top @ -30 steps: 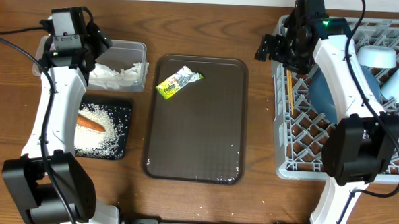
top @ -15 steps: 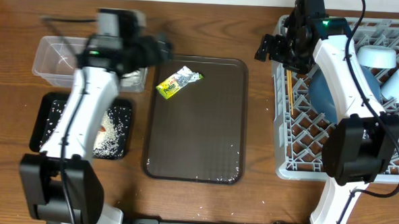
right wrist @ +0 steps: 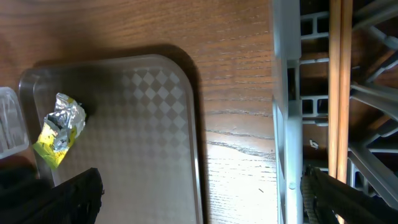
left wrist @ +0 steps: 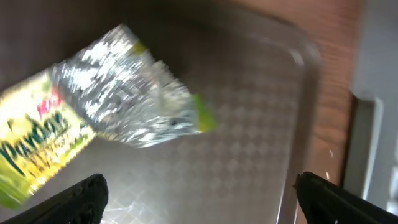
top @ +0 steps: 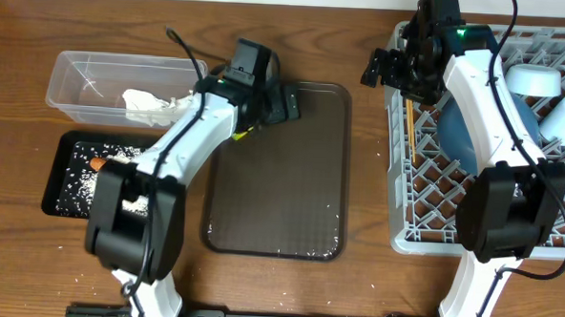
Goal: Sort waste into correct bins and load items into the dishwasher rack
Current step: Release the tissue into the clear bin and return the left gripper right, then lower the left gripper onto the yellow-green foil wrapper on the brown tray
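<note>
Wrapper (left wrist: 112, 106): we judge it light, crinkly, slippery foil; pinch the bunched silver middle.
Left gripper (left wrist: 199, 205): fingers spread, empty, above it.
Right gripper (right wrist: 199, 205): spread, empty.

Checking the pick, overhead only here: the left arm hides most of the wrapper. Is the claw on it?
Observer: No. The left wrist view shows the wrapper lying loose on the brown tray. The left claw is open above it, with nothing gripped.
Operator: Is the right claw carrying anything?
Observer: No. In the right wrist view the right claw is open and empty, above the bare wood between the tray and the dishwasher rack.
</note>
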`<state>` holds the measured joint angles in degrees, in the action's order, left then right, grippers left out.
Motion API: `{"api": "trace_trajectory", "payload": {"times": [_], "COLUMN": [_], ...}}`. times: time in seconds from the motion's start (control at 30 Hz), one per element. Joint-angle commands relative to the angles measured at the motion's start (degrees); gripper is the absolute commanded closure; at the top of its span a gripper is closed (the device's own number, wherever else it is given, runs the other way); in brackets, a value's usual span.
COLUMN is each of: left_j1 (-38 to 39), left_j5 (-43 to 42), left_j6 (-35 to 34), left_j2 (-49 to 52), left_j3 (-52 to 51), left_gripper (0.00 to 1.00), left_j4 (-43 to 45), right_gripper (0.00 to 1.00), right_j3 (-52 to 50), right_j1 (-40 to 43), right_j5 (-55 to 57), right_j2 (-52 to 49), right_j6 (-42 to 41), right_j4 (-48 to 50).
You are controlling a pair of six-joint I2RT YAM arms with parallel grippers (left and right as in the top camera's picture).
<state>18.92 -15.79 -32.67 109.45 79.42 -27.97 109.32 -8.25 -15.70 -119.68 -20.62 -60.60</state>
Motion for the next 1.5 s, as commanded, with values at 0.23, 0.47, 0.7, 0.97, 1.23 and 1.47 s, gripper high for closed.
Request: {"api": "trace_trajectory", "payload": {"times": [0.23,0.47,0.7,0.97,1.23,1.47], "left_j1": [-0.24,-0.24,-0.24,-0.24,-0.17,-0.17], "left_j5": [1.95,2.19,5.33,5.57,5.09,4.92], "left_j6": [-30.53,-37.29,-39.89,-39.91,-41.2,-42.47], "left_j2": [5.25,6.29,6.29,6.29,6.29,6.29], "left_j3": [-0.13,-0.13,-0.13,-0.13,-0.42,-0.68], "left_gripper": [0.01,0.01,0.02,0.15,0.16,0.22], "left_j4": [5.14,7.72,8.44,8.37,8.33,7.89], "right_gripper": [0.01,0.01,0.01,0.01,0.01,0.01], "right_j3": [0.07,0.07,0.07,0.07,0.07,0.07], "right_j1": [-0.44,-0.44,-0.44,-0.44,-0.44,-0.44], "right_j5": [-0.2,-0.2,-0.2,-0.2,-0.17,-0.2], "right_j2": [-0.35,-0.33,-0.33,-0.33,-0.33,-0.33], "right_j6": [-0.57,-0.57,-0.57,-0.57,-0.57,-0.57], "right_j4": [-0.04,-0.04,-0.04,-0.04,-0.04,-0.04]}}
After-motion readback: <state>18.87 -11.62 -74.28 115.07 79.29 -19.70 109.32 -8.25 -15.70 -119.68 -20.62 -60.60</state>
